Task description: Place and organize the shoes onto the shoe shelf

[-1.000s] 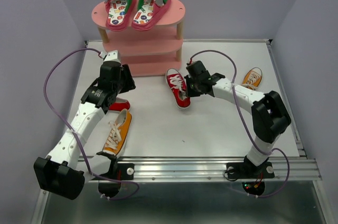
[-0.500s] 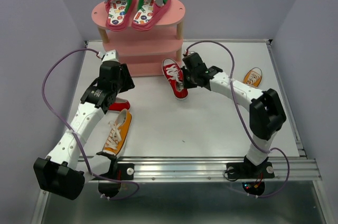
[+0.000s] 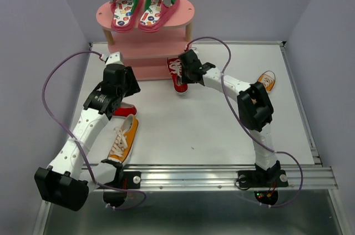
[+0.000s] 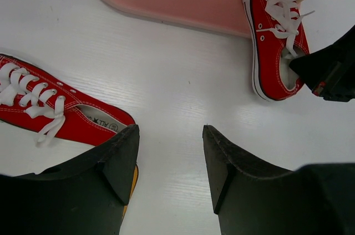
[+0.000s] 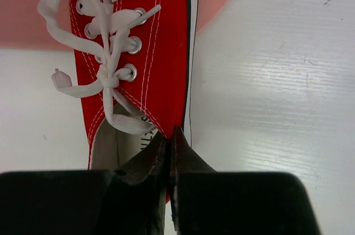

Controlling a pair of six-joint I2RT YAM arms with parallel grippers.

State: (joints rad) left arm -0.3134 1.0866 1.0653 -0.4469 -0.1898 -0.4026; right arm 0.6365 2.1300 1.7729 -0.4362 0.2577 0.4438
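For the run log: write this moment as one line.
right fingers: shut on red sneaker, toe over bottom board of shelf | left fingers: open, empty | flip-flops: top board | orange sneakers: table

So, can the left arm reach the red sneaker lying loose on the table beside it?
Probably yes: the left gripper hangs open just beside that red sneaker, nothing between them.

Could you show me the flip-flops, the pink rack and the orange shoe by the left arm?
flip-flops [image 3: 154,14]: top view, on a patterned insole.
pink rack [image 3: 186,10]: top view, bare end of top board.
orange shoe [image 3: 120,144]: top view, on its white laces.
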